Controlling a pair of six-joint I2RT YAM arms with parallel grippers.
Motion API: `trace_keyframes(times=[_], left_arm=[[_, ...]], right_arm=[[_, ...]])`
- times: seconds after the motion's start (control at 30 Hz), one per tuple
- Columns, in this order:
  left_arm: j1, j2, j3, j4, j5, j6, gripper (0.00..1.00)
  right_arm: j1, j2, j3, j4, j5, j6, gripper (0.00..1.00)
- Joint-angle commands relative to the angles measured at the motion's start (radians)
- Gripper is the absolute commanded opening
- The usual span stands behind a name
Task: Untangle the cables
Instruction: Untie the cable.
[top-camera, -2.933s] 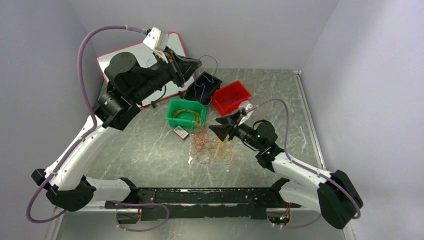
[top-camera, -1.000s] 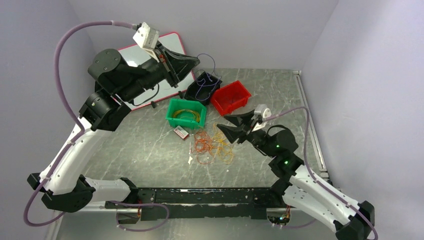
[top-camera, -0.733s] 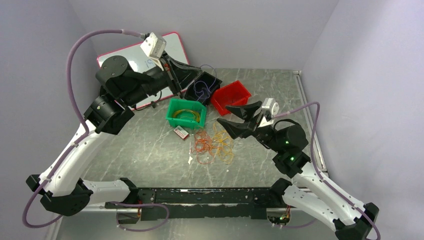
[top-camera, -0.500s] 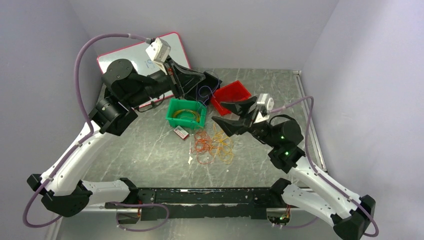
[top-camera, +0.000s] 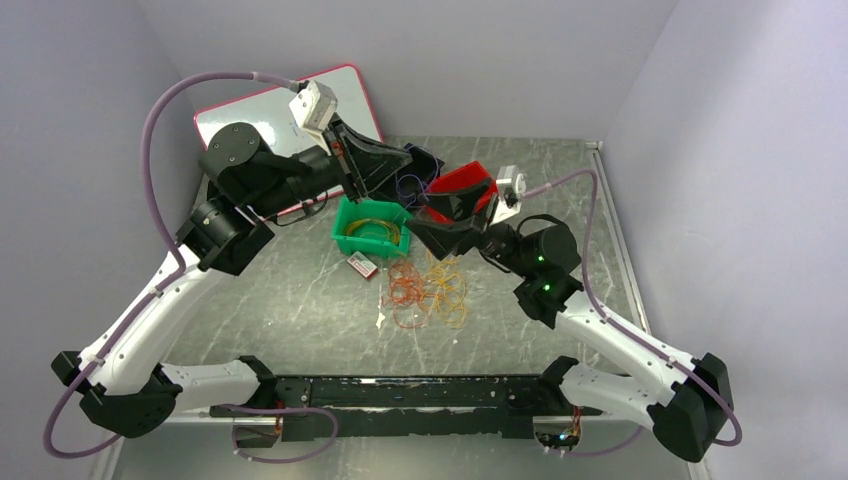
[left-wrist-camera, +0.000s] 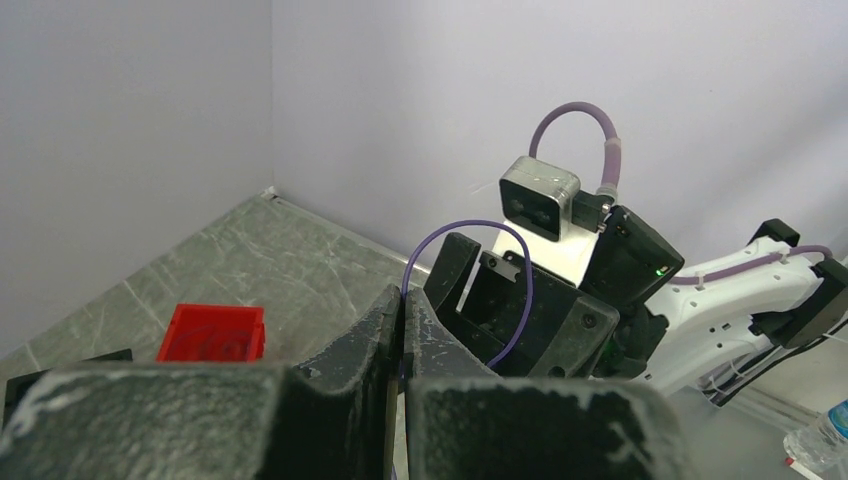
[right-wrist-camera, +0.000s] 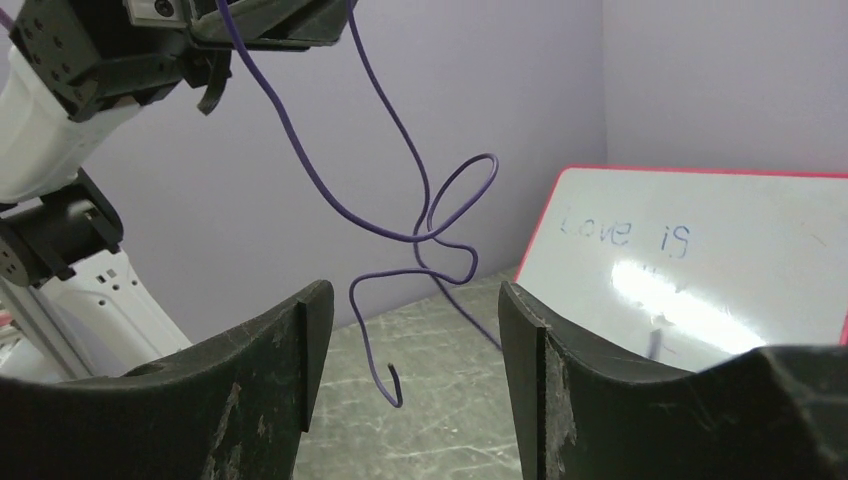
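Left end effector (left-wrist-camera: 400, 300): jaws closed flat together, gripping a purple wire (left-wrist-camera: 522, 296). It is held up in the air, above and behind the green bin (top-camera: 372, 226). In the left wrist view the wire arcs out of the closed jaws as one loop.

Right end effector (right-wrist-camera: 412, 295): open, fingers well apart, nothing between them touching either finger. It is raised to the right of the green bin, pointing toward the left end effector. In the right wrist view the purple wire hangs from the left end effector, twists into a small loop and ends in a hooked free tip, all in the gap between the right fingers.

Cables (top-camera: 428, 290): loose bunch of red, orange and yellow loops lying on the table (top-camera: 300, 300), just in front and right of the green bin. More yellow loops lie inside the green bin.

Red bin (top-camera: 462, 182): behind and right of the green bin, partly hidden by the right end effector.

Whiteboard (top-camera: 262, 104): leaning at the back wall, behind and left of the green bin
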Motion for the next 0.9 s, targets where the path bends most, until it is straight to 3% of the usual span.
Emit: trace_keyframes(times=[0.0, 0.37, 0.5, 0.7, 0.87], left_arm=[[-0.003, -0.011, -0.010, 0.045, 0.044, -0.012, 0.07], [-0.004, -0.003, -0.023, 0.069, 0.061, -0.029, 0.07], [-0.004, -0.002, -0.028, 0.073, 0.065, -0.033, 0.07], [-0.004, -0.008, -0.039, 0.075, 0.059, -0.034, 0.07], [-0.004, -0.013, -0.046, 0.067, 0.045, -0.035, 0.07]], right_arm=[[0.005, 0.016, 0.019, 0.084, -0.008, 0.038, 0.65], [0.006, 0.083, 0.036, 0.122, -0.035, 0.098, 0.65], [0.006, 0.108, 0.045, 0.136, -0.045, 0.116, 0.60], [0.006, 0.119, 0.051, 0.135, -0.050, 0.125, 0.31], [0.007, 0.108, 0.045, 0.125, -0.033, 0.123, 0.15]])
